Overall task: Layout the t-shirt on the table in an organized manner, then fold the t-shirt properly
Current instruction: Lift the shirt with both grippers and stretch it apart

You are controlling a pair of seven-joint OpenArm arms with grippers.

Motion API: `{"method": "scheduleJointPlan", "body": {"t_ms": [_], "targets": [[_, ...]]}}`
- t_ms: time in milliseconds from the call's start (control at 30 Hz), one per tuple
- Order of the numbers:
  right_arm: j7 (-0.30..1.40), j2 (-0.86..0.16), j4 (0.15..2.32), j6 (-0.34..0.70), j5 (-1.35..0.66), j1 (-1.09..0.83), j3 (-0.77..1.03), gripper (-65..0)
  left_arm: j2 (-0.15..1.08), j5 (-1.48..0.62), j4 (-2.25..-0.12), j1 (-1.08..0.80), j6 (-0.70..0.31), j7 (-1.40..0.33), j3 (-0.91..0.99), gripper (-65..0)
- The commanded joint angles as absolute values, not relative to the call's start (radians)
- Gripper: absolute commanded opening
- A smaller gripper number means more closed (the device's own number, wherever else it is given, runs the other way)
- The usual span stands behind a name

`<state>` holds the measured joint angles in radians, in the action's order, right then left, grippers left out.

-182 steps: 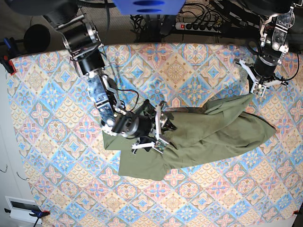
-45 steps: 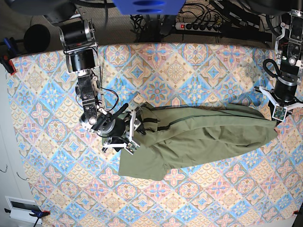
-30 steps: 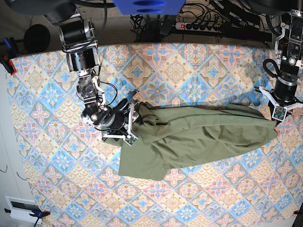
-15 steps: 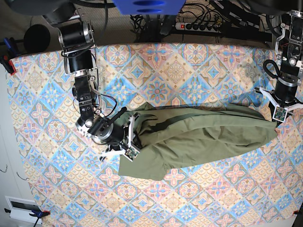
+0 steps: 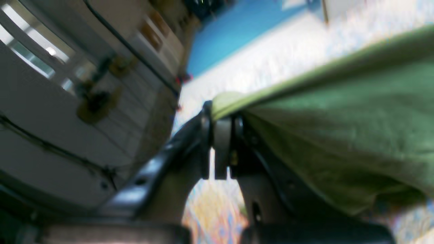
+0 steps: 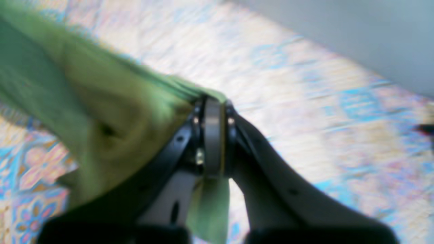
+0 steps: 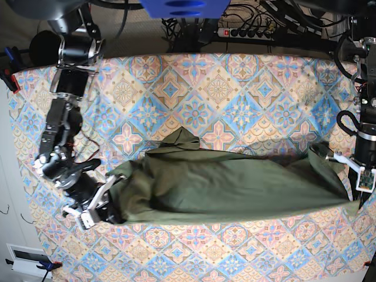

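Covering most of the view, the patterned surface (image 7: 235, 88) carries the olive t-shirt (image 7: 229, 188), drawn long between both arms, so the laying-out step is in hand; flattening its bunched upper fold likely comes next. The right tool (image 6: 213, 149) and left tool (image 5: 220, 142) each pinch an end of the cloth, jaws pressed together.

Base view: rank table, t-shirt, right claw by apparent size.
1. table, fills most of the view
2. t-shirt, stretched across it
3. right claw, smallest, shut on the shirt's edge
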<state>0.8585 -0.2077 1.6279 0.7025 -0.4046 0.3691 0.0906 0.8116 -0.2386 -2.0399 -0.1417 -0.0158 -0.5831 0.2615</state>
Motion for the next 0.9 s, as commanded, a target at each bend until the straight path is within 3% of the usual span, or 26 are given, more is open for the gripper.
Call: {"method": "scheduleJointPlan", "body": {"t_ms": [0,233,500,867], "targets": [[0.835,-0.228,1.639,0.698,-0.433,0.417,0.105,-64.3,0.834,-0.229,-2.054,-0.099,0.002,-0.561,0.272,-65.0],[0.848,-0.364,1.589,0.698,-0.585,0.556,0.163,-64.3,0.858,-0.320,-2.054,0.147,0.002,-0.568,0.157,-65.0],[0.862,-0.509,1.457,0.698,-0.615,0.762,0.165,-64.3,0.857,-0.323,-2.049,0.400,0.002,-0.596,-0.015,-65.0],[0.797,-0.530,1.221,0.698,-0.561,1.127,0.002,-64.3,0.812,-0.323,-1.942,0.762,0.002,-0.613,-0.232,-65.0]]}}
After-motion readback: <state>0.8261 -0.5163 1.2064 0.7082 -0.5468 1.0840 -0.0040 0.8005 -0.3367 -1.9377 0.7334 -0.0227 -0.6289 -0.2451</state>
